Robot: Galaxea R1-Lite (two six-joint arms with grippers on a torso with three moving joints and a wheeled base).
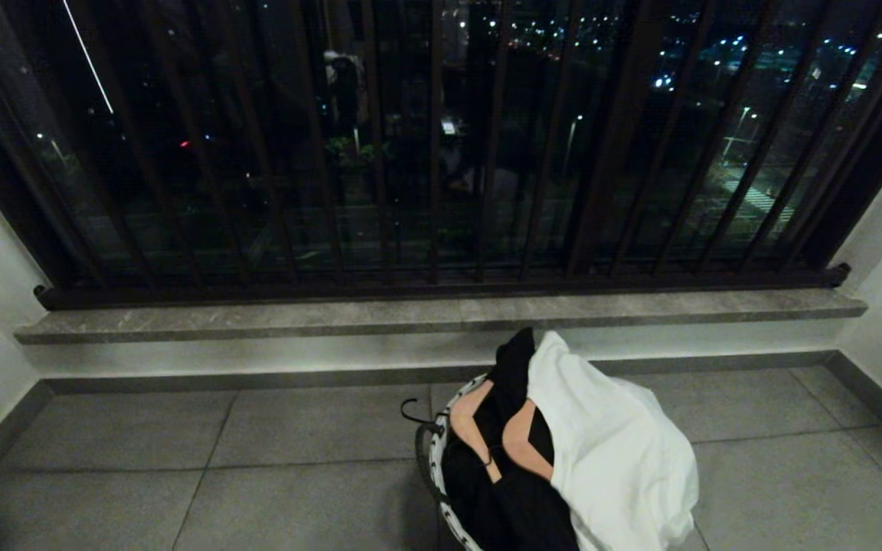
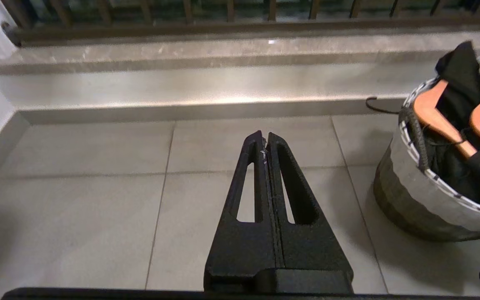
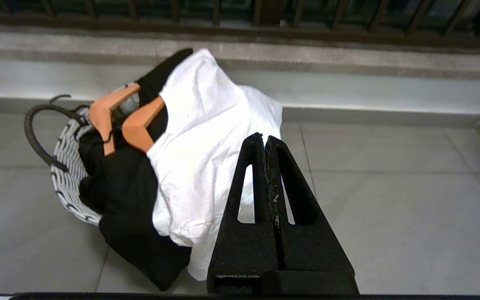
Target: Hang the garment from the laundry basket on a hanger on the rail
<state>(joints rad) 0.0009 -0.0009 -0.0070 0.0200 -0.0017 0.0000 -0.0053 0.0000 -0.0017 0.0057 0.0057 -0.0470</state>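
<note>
In laundry basket (image 1: 435,451): white garment (image 1: 609,444), black garment (image 1: 502,490), wooden hangers (image 1: 521,444) untouched. Left gripper (image 2: 265,143), right gripper (image 3: 263,143) clenched empty beside basket. Nothing hung; rail unseen.

One laundry basket (image 1: 435,451), two garments, apparently two wooden hangers (image 1: 468,428).

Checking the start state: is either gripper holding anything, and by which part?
Nothing is held. The left gripper and right gripper are both shut on air above the grey floor tiles, apart from the round white patterned laundry basket.
</note>
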